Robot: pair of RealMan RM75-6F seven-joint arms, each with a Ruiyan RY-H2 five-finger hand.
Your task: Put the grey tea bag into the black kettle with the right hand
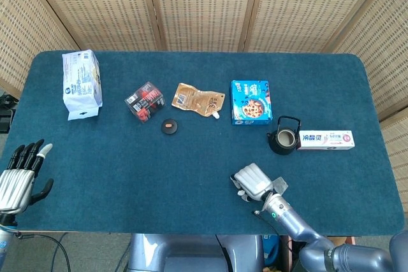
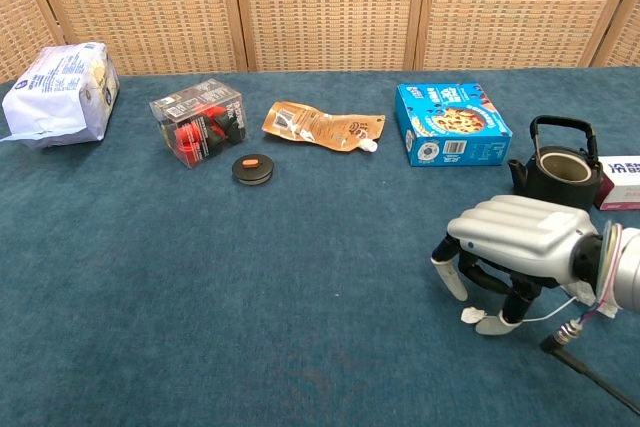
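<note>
The black kettle [image 1: 284, 137] [image 2: 561, 169] stands lidless at the right, next to a toothpaste box. The grey tea bag [image 1: 279, 186] lies flat beside my right wrist; the chest view shows its white tag [image 2: 487, 322], a thin string running right and part of the bag behind the wrist. My right hand [image 1: 254, 181] [image 2: 512, 239] is palm down near the front edge, its fingers curled to the cloth, one fingertip on or just above the tag. Whether it holds the tag is unclear. My left hand [image 1: 18, 178] is at the far front left, fingers spread, holding nothing.
A blue cookie box [image 1: 251, 101], a tan pouch [image 1: 198, 99], a red-and-black pack [image 1: 145, 100], a black lid with an orange knob [image 1: 169, 127] and a white bag [image 1: 81, 83] lie across the back half. A toothpaste box [image 1: 326, 139] touches the kettle's right side.
</note>
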